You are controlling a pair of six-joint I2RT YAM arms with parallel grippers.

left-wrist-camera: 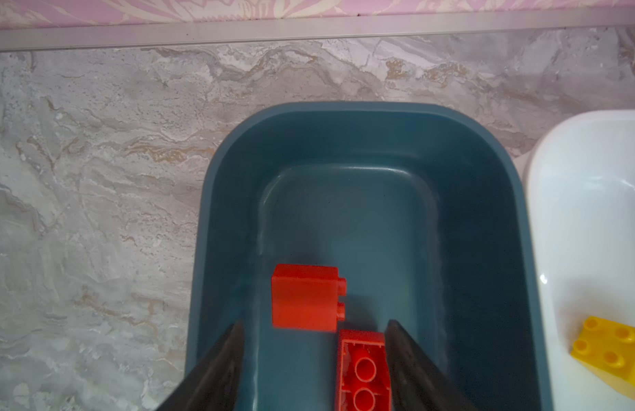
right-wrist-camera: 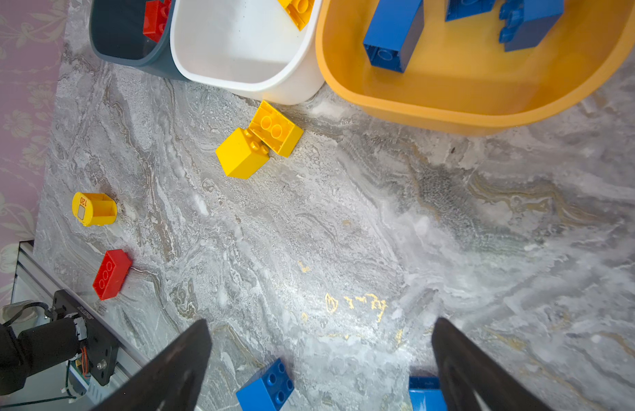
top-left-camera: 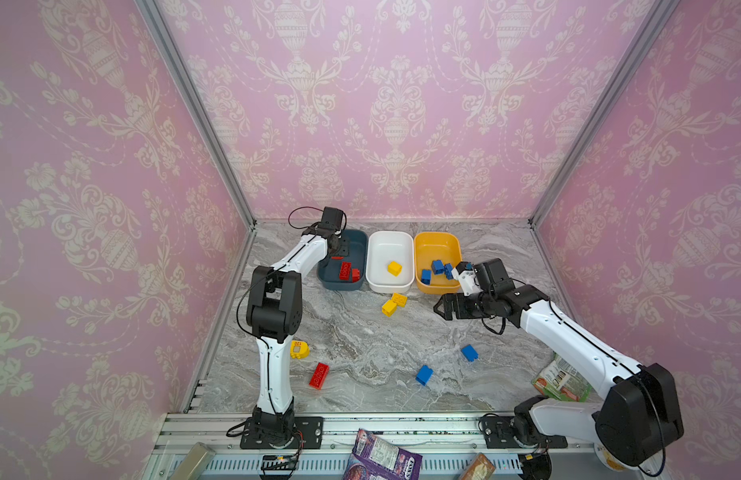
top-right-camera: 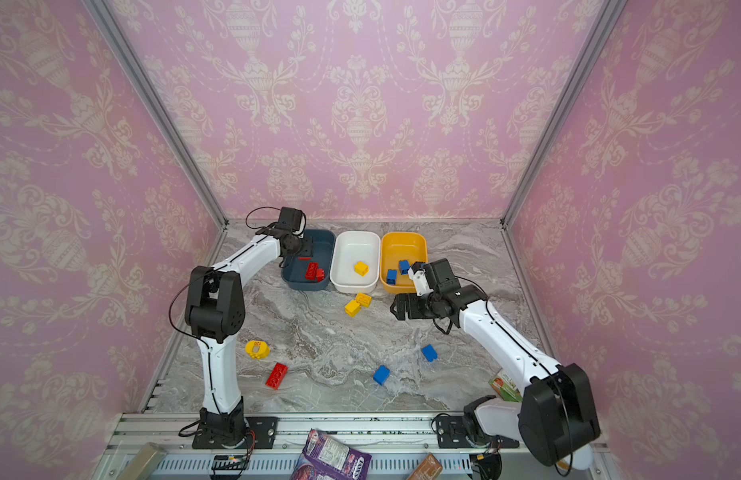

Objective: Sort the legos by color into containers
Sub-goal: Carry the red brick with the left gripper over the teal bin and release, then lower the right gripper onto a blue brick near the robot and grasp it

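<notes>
My left gripper (top-left-camera: 341,247) (left-wrist-camera: 314,322) stands open over the dark teal container (top-left-camera: 358,241) (left-wrist-camera: 380,142), gripping nothing. Between its fingers a long red lego (left-wrist-camera: 364,370) lies hollow side up; a square red lego (left-wrist-camera: 308,299) lies just past the tips. The white container (top-left-camera: 390,249) holds a yellow lego (top-left-camera: 394,268). The yellow-orange container (top-left-camera: 437,245) holds blue legos (top-left-camera: 437,266). My right gripper (top-left-camera: 439,309) (right-wrist-camera: 321,320) hovers open and empty in front of it. Loose on the table: two yellow legos (top-left-camera: 393,303), two blue legos (top-left-camera: 469,352) (top-left-camera: 424,375), a red lego (top-left-camera: 318,375) and a round yellow piece (top-left-camera: 299,350).
A green snack packet (top-left-camera: 562,380) lies under my right arm near the right wall. A purple packet (top-left-camera: 381,457) and a brown one (top-left-camera: 478,467) sit on the metal rail at the front. Pink walls close in three sides.
</notes>
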